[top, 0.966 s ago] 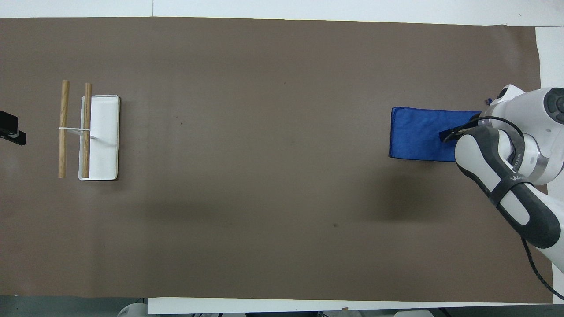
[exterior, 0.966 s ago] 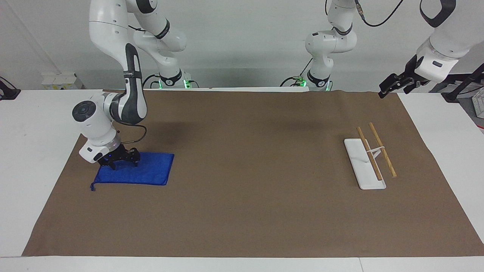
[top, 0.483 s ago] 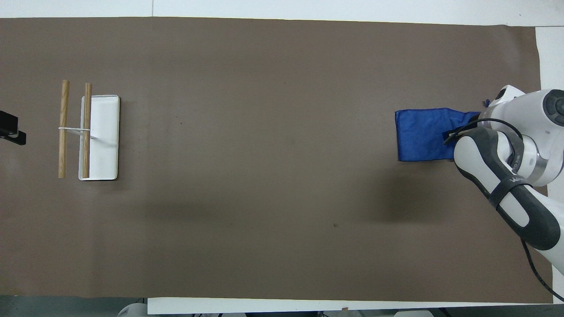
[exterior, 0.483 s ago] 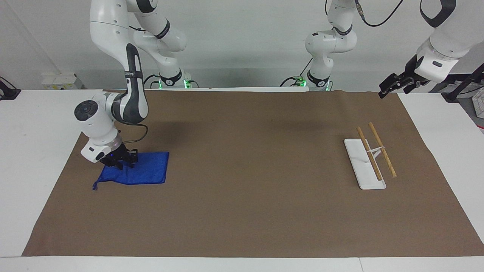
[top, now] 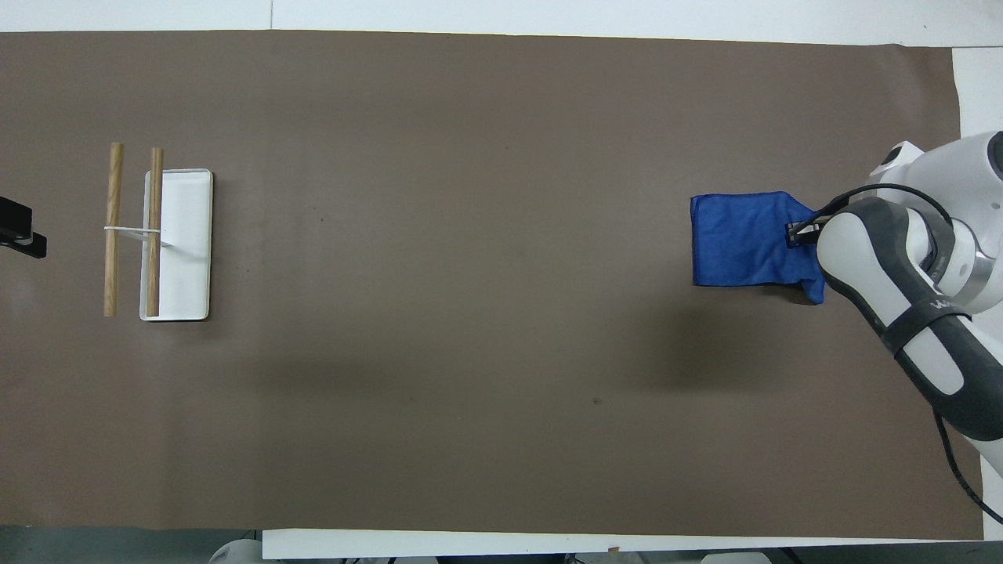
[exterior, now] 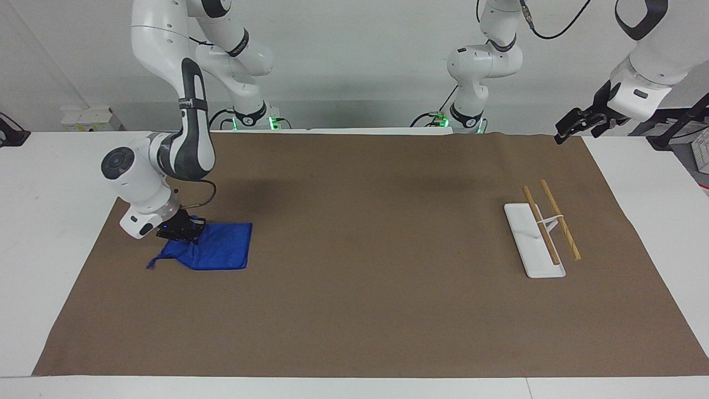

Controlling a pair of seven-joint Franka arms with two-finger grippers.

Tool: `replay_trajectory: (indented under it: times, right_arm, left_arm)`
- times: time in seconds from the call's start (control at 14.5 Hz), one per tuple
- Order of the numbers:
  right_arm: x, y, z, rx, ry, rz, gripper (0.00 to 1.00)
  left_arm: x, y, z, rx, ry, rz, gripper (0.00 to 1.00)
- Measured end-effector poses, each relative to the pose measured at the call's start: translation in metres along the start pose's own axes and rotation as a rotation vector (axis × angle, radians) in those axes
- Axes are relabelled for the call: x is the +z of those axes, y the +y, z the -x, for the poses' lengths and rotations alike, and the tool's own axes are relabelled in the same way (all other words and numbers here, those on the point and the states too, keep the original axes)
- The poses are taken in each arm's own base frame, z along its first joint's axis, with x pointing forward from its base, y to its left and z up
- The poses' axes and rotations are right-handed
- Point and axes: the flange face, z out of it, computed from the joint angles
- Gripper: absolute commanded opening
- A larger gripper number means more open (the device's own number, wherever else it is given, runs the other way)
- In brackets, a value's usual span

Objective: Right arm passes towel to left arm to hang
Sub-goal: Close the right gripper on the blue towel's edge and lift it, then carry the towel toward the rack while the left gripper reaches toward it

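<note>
The blue towel (exterior: 217,252) (top: 744,239) lies on the brown mat toward the right arm's end of the table. One edge is bunched and lifted slightly. My right gripper (exterior: 181,231) (top: 798,235) is shut on that bunched edge, and the rest of the cloth still rests on the mat. A short loop string trails from the towel's corner. My left gripper (exterior: 571,126) (top: 19,235) hangs open in the air over the mat's corner at the left arm's end and waits. It holds nothing.
A white rack base (exterior: 533,241) (top: 179,244) with two wooden bars (exterior: 551,221) (top: 133,231) stands toward the left arm's end. The brown mat (exterior: 365,288) covers most of the white table.
My right gripper has closed on the towel's edge and pulled it up and inward. The flat cloth has bunched and shifted. The left arm has not moved.
</note>
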Motion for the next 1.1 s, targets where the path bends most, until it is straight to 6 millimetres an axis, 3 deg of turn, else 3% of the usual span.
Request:
replay_trajectory:
  times: [0.14, 0.41, 0.62, 0.83, 1.1]
  right_arm:
    - [-0.026, -0.045, -0.001, 0.098, -0.041, -0.019, 0.00]
    - [-0.060, -0.166, 0.008, 0.338, -0.102, -0.030, 0.00]
    - [-0.086, -0.255, 0.014, 0.533, -0.121, -0.138, 0.00]
    - [-0.105, -0.326, 0.022, 0.723, -0.093, -0.263, 0.00]
    - [-0.109, -0.406, 0.035, 0.865, -0.097, -0.461, 0.00]
  left_arm:
    - [0.000, 0.000, 0.000, 0.000, 0.000, 0.000, 1.00]
    - [0.000, 0.000, 0.000, 0.000, 0.000, 0.000, 1.00]
    - [0.000, 0.000, 0.000, 0.000, 0.000, 0.000, 1.00]
    - [0.003, 0.001, 0.000, -0.019, -0.009, -0.001, 1.00]
    - [0.024, 0.016, -0.006, -0.398, 0.005, 0.123, 1.00]
